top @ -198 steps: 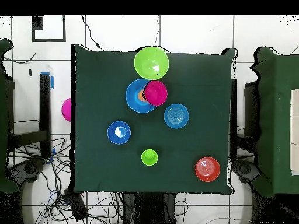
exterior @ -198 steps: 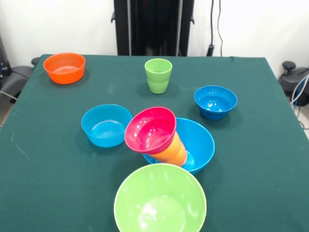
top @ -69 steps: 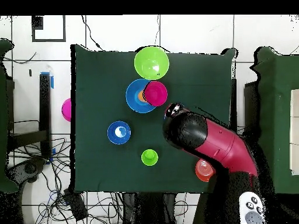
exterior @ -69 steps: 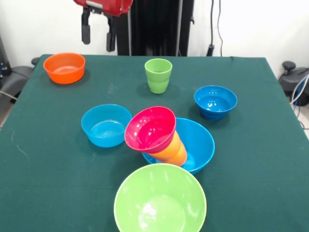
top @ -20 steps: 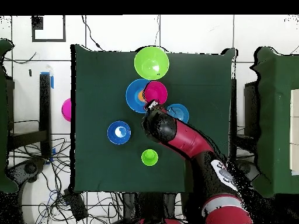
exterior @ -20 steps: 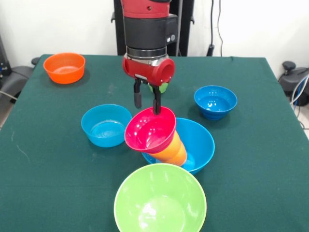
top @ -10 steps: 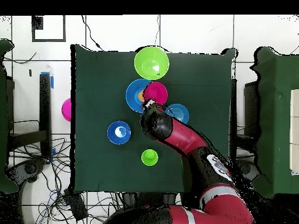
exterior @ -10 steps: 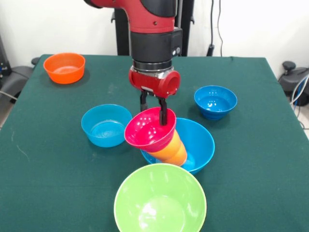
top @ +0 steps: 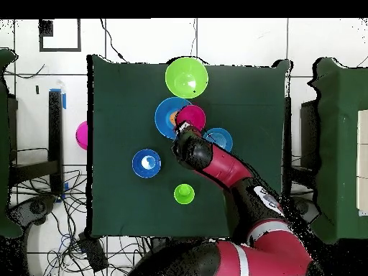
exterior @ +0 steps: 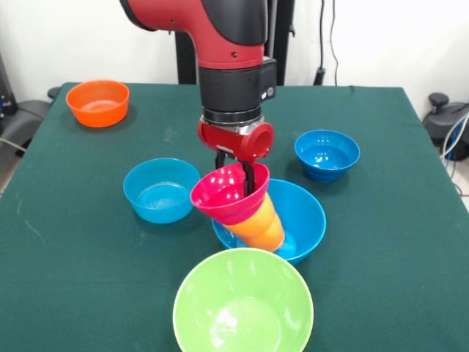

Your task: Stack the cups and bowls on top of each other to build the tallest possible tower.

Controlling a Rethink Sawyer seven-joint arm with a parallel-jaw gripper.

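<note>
My gripper (exterior: 236, 174) is down on the far rim of the small pink-red bowl (exterior: 227, 194), its fingers open over the rim, one inside and one outside. The bowl sits tilted on the orange-yellow cup (exterior: 258, 226), which leans inside the large blue bowl (exterior: 302, 220). The large lime green bowl (exterior: 243, 304) stands just in front. In the overhead view the gripper (top: 184, 131) meets the pink-red bowl (top: 192, 115) beside the large blue bowl (top: 165, 115) and the lime green bowl (top: 187, 77). The light green cup (top: 185, 193) stands alone, hidden by the arm in the front view.
Two small blue bowls (exterior: 161, 191) (exterior: 327, 154) flank the pile on the green table (exterior: 73, 242). The small orange bowl (exterior: 97, 103) sits at the far left corner. A purple-pink bowl (top: 82, 134) shows at the table's left edge in the overhead view.
The gripper has come down and shifted slightly right onto the pink-red bowl's rim, and its fingers are still open there. The bowl has tipped a little on the cup.
</note>
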